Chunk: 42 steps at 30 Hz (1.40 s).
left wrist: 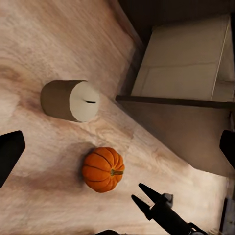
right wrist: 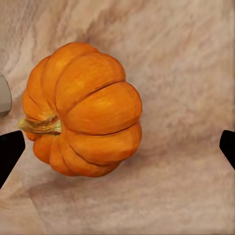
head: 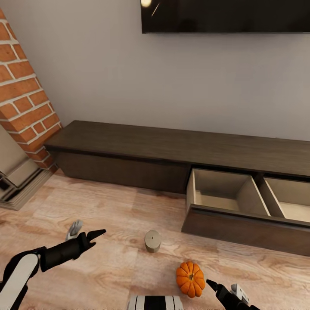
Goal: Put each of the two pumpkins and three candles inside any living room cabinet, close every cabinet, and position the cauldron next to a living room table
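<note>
Our right gripper (right wrist: 117, 147) is spread wide beside the pumpkin (right wrist: 83, 108); the left gripper (left wrist: 117, 149) is also spread.

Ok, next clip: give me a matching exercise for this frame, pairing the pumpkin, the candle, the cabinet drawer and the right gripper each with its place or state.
Things:
1. pumpkin
2. candle
3. cabinet drawer
4. right gripper

Places or states:
A. pulled out, pale interior showing nothing inside
B. open, just beside the pumpkin
C. upright on the wood floor, between the pumpkin and the cabinet
D. on the floor, nearest the robot, orange

Pairs: 1-D, 2-C, 3-A, 4-B
</note>
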Available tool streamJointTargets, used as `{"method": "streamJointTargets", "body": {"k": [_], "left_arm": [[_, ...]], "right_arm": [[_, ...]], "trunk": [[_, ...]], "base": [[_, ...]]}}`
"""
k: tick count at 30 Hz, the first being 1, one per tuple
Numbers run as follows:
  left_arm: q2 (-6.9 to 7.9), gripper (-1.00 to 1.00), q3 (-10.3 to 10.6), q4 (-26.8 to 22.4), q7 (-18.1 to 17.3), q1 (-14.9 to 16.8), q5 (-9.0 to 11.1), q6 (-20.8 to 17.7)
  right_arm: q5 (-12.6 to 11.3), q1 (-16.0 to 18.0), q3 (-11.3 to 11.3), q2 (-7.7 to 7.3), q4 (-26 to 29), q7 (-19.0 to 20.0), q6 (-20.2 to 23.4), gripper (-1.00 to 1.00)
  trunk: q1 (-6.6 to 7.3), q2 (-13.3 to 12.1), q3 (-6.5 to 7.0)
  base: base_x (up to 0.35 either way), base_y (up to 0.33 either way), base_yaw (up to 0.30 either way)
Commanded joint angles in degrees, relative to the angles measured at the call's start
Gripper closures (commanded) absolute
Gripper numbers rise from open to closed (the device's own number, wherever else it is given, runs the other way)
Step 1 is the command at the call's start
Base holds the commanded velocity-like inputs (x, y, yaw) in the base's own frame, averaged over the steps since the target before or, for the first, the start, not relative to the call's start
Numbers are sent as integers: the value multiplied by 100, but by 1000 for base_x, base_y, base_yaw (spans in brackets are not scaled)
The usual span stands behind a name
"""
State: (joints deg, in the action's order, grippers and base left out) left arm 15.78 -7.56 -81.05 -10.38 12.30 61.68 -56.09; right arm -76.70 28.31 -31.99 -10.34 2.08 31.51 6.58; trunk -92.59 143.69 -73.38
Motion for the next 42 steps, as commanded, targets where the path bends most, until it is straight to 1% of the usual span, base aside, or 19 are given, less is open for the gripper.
{"method": "streamJointTargets", "body": {"k": [1, 2, 4, 7, 9, 15, 27, 42], "left_arm": [[6, -100, -31, -7, -45, 21, 83, -34], [13, -100, -47, -13, -35, 33, 178, -42], [29, -100, -64, -37, -27, 46, 307, -53], [12, -100, -68, -53, -26, 51, 350, -58], [4, -100, -69, -72, -26, 52, 362, -59], [34, -100, -76, -107, -33, 53, 381, -60], [8, -100, -72, -120, -50, 53, 388, -68], [30, -100, -80, -130, -68, 53, 397, -69]], "right_arm": [[-56, 4, -37, -3, 5, -5, 35, -100], [-52, 6, -43, -3, 8, -17, 34, -100], [-48, 10, -50, -20, 11, -27, 36, -100], [-38, 15, -54, -44, 12, -28, 40, -100], [-30, 19, -66, -51, 12, -30, 73, -100], [-21, 69, -79, -55, 20, -22, 235, -100], [32, 87, -80, -59, 27, -19, 256, -100], [36, 87, -80, -55, 25, -22, 256, -100]], "trunk": [[-1, 3, -27], [-4, 4, -49], [-4, 4, -49], [-4, 4, -49], [-4, 4, -49], [-19, 12, -182], [-19, 12, -182], [-19, 12, -182]], "base": [[0, 0, 0], [0, 0, 0], [0, 0, 0], [0, 0, 0], [0, 0, 0], [0, 0, 0], [0, 0, 0], [59, 55, 0]]}}
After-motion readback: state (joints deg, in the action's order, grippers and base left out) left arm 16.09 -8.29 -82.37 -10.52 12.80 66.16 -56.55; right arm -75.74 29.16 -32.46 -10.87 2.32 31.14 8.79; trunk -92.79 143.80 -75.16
